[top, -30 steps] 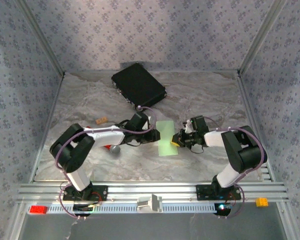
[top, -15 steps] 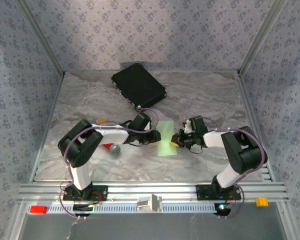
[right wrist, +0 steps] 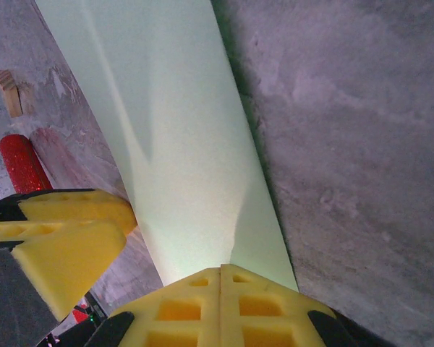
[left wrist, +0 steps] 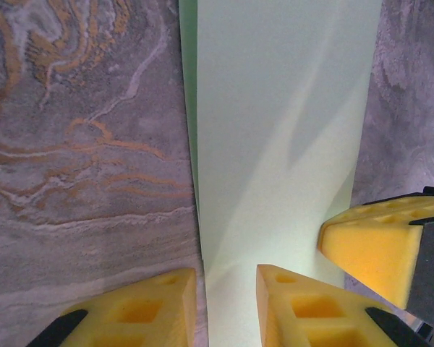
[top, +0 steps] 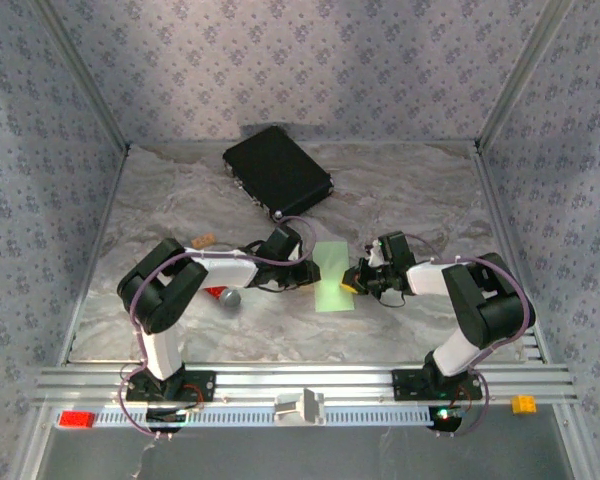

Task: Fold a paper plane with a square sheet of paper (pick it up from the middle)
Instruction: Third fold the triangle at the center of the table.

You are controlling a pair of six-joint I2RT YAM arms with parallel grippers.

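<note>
The light-green sheet of paper [top: 335, 277] lies mid-table as a narrow folded strip, long side running away from the arms. My left gripper [top: 311, 273] is at its left edge. In the left wrist view it [left wrist: 226, 303] stands open, one finger on the marble and the other over the paper [left wrist: 282, 130]. My right gripper [top: 353, 281] is at the strip's right edge. In the right wrist view its fingers [right wrist: 220, 293] are pressed together on the near edge of the paper [right wrist: 173, 137], which bends up there and casts a shadow.
A black case [top: 277, 171] sits at the back of the table. A red-handled tool with a grey head [top: 225, 296] lies under the left forearm, and a small wooden block [top: 203, 240] is further left. The enclosure walls stand on three sides.
The left arm's elbow has swung up and rightward, uncovering more of the red-handled tool. Both grippers and the paper have stayed almost still.
</note>
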